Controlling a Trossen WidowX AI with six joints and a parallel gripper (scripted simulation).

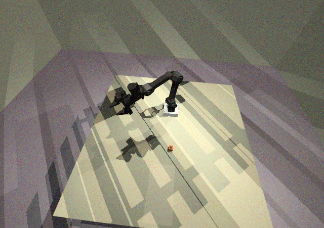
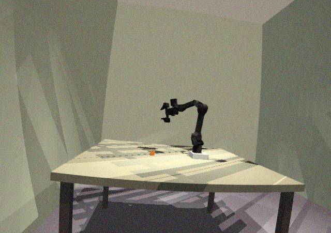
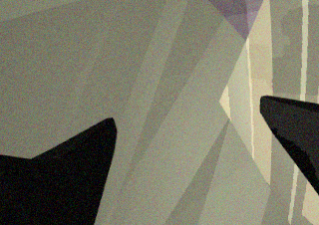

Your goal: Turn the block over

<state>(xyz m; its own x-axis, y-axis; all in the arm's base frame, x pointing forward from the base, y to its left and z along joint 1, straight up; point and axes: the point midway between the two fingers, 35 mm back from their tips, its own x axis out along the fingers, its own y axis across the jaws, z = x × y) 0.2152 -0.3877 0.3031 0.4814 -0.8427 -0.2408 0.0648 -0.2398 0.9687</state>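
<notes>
A small orange block (image 1: 170, 148) (image 2: 152, 153) rests on the table (image 1: 240, 199) (image 2: 170, 173). A dark square mark shows on its upper face in the top view; the mark cannot be made out in the exterior view. My gripper (image 1: 114, 110) (image 2: 161, 114) (image 3: 186, 114) is wide open and empty. It is held high above the table, well away from the block, towards the left in the top view. The fingers point roughly sideways rather than down. The block does not show in the wrist view.
The arm's white base (image 1: 170, 114) (image 2: 199, 156) stands on the table behind the block in the top view, and to the block's right in the exterior view. Shadows and light patches lie across the table top. The wrist view shows walls and part of the table edge.
</notes>
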